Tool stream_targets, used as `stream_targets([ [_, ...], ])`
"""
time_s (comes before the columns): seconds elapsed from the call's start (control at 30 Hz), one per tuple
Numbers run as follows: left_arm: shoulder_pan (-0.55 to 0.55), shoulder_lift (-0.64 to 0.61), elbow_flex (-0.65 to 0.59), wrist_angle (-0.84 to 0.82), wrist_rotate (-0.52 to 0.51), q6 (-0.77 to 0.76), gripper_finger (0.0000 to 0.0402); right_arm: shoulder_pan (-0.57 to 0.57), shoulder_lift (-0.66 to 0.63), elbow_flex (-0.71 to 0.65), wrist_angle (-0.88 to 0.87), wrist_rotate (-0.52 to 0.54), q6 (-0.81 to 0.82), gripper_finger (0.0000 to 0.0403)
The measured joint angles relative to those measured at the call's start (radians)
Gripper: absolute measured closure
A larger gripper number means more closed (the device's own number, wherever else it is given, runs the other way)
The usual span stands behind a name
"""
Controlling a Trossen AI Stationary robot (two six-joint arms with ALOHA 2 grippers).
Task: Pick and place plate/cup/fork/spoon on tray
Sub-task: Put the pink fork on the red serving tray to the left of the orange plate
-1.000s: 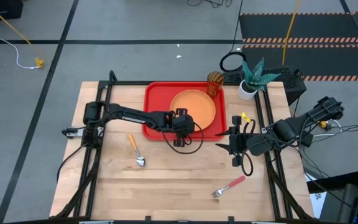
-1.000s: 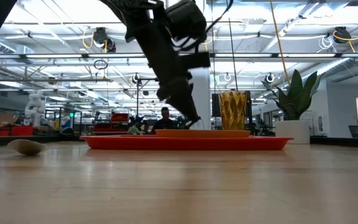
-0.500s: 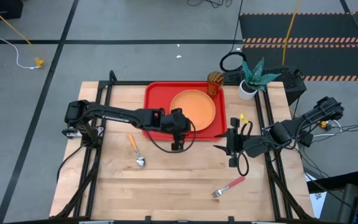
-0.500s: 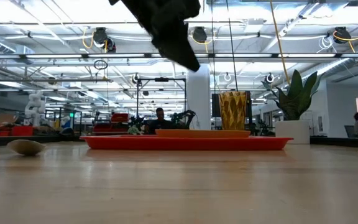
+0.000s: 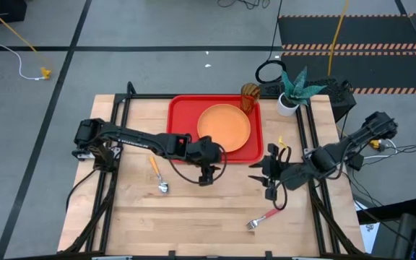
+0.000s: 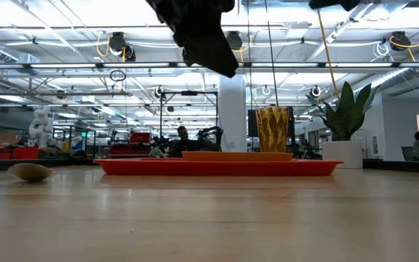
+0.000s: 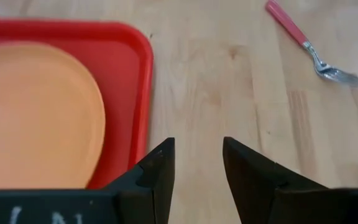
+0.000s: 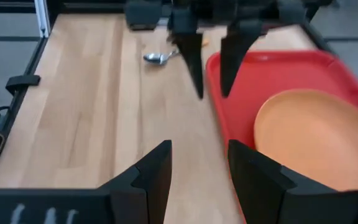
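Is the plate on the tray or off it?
On it. The orange plate lies flat inside the red tray, and no jaws hold it.

Grey floor around the table; behind, seemingly a bright workshop hall.

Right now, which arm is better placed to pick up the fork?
Probably the right. The right gripper, open, hangs high, not far from the fork on the table's right side. The left gripper, also open, is by the tray, nearer the spoon.
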Motion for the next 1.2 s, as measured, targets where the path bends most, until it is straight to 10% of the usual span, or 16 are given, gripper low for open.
stream_targets([
  [0.73, -0.096, 0.005, 0.000, -0.003, -0.001, -0.190, 0.0263, 0.367, 0.279, -0.001, 0.021, -0.135, 0.329, 0.0252],
  [1.2, -0.203, 0.005, 0.000, 0.051, -0.009, -0.187, 0.0263, 0.394, 0.431, -0.001, -0.006, -0.188, 0.328, 0.0252],
])
